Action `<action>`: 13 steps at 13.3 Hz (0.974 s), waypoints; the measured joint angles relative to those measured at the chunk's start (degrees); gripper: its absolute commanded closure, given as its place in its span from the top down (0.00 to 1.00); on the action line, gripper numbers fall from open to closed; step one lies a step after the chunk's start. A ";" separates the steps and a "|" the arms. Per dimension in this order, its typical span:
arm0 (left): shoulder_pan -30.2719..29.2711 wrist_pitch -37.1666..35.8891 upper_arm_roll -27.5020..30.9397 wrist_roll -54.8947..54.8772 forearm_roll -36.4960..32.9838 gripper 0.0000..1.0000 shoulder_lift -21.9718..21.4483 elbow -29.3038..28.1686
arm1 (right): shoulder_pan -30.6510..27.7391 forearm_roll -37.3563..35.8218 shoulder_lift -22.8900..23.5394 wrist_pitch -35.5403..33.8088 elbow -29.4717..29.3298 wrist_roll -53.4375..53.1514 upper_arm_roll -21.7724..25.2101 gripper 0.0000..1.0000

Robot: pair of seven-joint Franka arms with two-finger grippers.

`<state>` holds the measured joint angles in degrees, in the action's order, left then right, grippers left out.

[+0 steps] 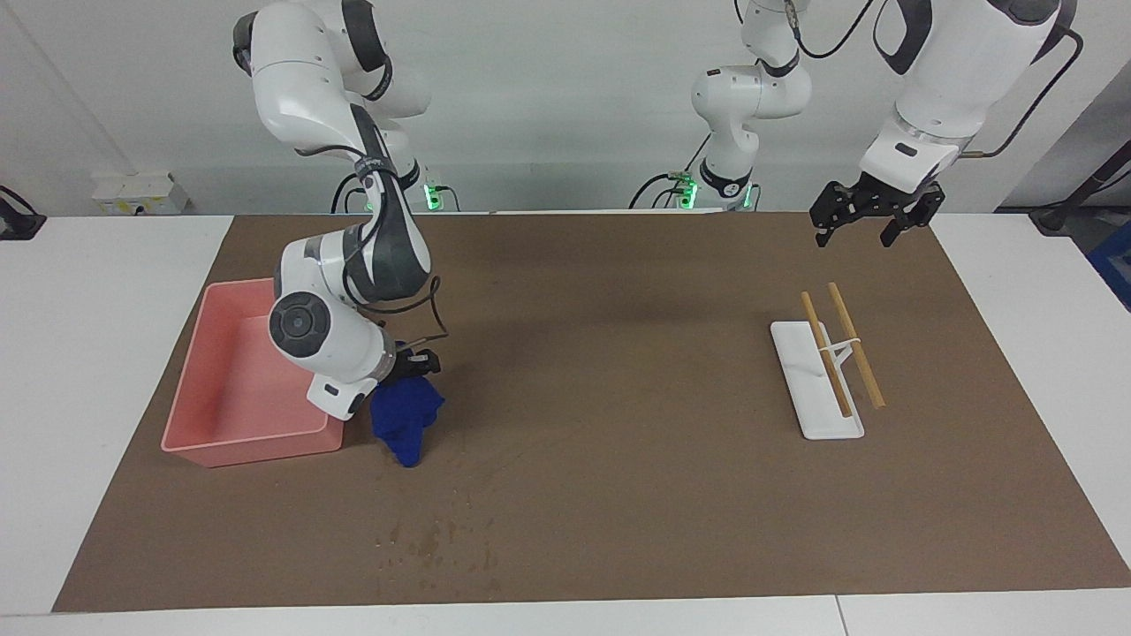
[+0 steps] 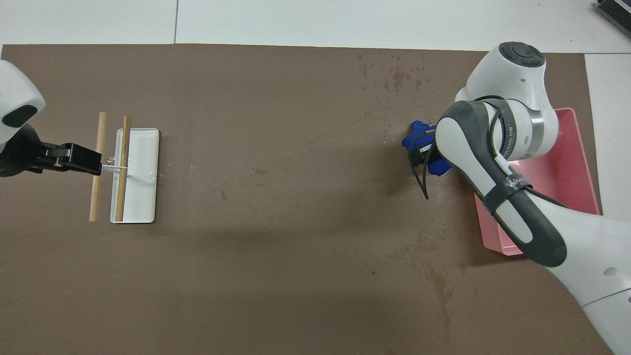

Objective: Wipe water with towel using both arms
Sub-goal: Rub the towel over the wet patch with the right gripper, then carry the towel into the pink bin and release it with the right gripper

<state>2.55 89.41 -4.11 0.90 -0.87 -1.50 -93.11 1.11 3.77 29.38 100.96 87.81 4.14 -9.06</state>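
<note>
Apparently right claw (image 1: 413, 364) grips one towel (image 1: 405, 424); two sticks (image 1: 826, 353).

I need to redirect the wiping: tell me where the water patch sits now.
The glossy dark water blotches lie on the brown mat near its edge farthest from the robots, toward the right arm's end.

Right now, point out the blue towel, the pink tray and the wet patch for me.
blue towel (image 1: 406, 424): facing view, middle of the bunched hanging cloth.
pink tray (image 1: 231, 449): facing view, outer wall farthest from the robots.
wet patch (image 1: 433, 541): facing view, darkest blotch among the specks.
</note>
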 measured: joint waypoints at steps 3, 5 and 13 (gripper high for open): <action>-0.01 -0.10 0.08 0.00 0.00 1.00 0.00 -0.34 | 0.65 0.01 -1.09 9.26 8.06 -0.27 -0.08 0.00; -0.03 -0.12 0.15 0.00 0.00 1.00 0.00 -0.34 | 0.77 0.01 -1.66 14.25 12.59 -0.26 -0.07 0.00; -0.03 -0.14 0.16 0.00 0.00 1.00 0.00 -0.35 | 0.16 -12.07 -0.45 36.06 14.87 1.08 0.44 0.00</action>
<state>2.52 89.27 -3.94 0.90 -0.87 -1.50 -93.46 1.26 -8.30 28.93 137.02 102.68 5.22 -8.61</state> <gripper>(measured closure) 0.000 0.930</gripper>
